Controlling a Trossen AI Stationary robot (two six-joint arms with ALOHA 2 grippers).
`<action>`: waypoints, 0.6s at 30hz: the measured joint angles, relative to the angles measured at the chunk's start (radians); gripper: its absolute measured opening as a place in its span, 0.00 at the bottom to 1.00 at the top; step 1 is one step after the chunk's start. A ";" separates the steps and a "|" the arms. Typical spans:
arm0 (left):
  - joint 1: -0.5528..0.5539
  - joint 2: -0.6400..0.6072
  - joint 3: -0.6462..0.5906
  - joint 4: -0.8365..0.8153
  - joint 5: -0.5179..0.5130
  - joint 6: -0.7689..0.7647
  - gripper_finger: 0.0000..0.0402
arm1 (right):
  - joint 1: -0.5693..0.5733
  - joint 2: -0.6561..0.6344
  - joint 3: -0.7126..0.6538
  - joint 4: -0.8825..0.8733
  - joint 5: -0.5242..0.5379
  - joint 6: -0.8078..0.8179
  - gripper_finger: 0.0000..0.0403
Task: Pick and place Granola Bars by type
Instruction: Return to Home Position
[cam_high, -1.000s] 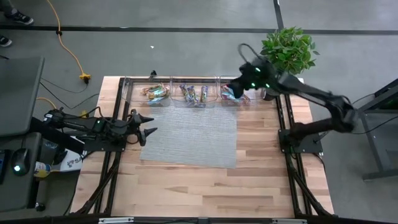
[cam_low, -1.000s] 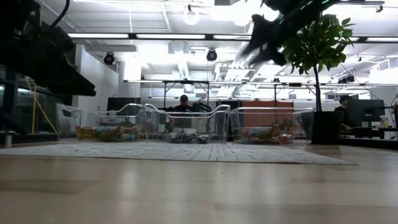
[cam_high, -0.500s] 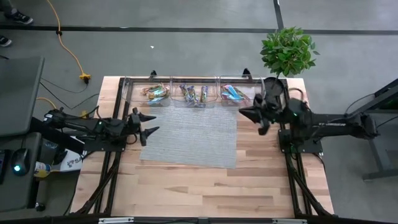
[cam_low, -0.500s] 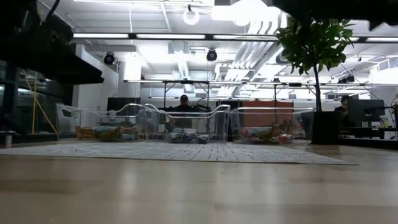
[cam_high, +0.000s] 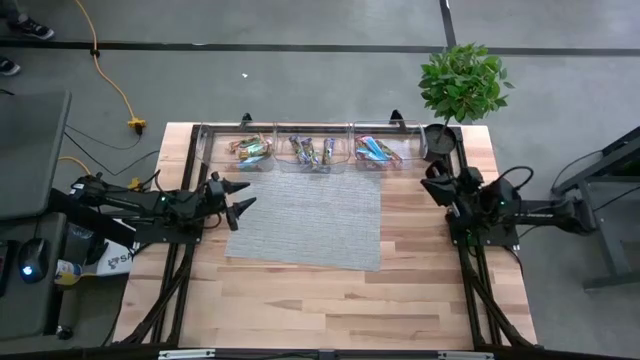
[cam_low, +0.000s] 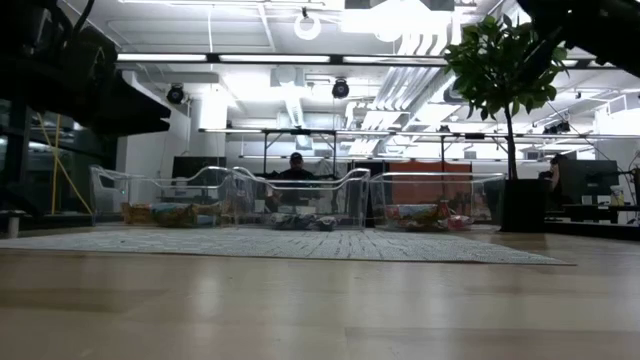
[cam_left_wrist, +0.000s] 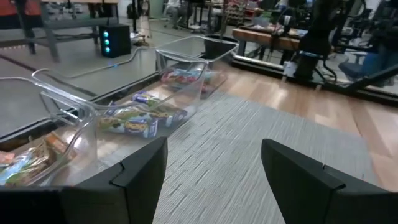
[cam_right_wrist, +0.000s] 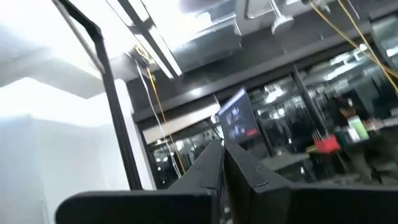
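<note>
We judge the sorting finished or close to it. We see no bar lying on the grey mat (cam_high: 310, 220). The Granola Bars sit in the row of clear bins (cam_high: 275, 130) along the mat's far edge. The tan-green ones (cam_high: 250, 152) are at its far left corner, the dark purple ones (cam_high: 312, 152) at the middle of that edge, and the blue-and-pink ones (cam_high: 372, 150) at its far right corner.

The right pincer (cam_high: 432, 187) is off the mat's right edge, near the far right corner. Its fingers are pressed together and hold nothing, and its wrist camera looks up at the ceiling. The left pincer (cam_high: 238, 201) hangs at the mat's left edge with its fingers spread wide and nothing between them.

The risks we see from here are these:

- **Right arm:** it is folding in close to the plant pot (cam_high: 438, 140), which stands just beyond the mat's far right corner beside the last bin. A wide swing of the elbow or wrist could knock the pot, or clip that bin's wall and tip the blue-and-pink bars onto the counter (cam_high: 420, 270).
- **Left pincer:** its open tips reach over the mat's left edge. If they drop low while the arm draws away, they could catch the weave and drag the mat, perhaps into the bins at its far edge.
- **The sort itself:** from above the bars are too small for us to confirm that each bin holds a single kind. A stray bar would go unnoticed once both arms are parked.
</note>
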 joint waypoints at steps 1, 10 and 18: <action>0.000 0.000 0.000 0.000 -0.006 -0.006 0.64 | 0.000 -0.028 0.000 -0.014 -0.004 -0.010 0.00; 0.000 0.000 0.000 0.028 -0.007 -0.055 0.64 | 0.000 -0.227 0.000 -0.054 -0.155 -0.063 0.00; 0.000 -0.003 -0.024 0.225 0.075 0.002 0.64 | 0.000 -0.284 -0.001 -0.222 -0.169 -0.089 0.00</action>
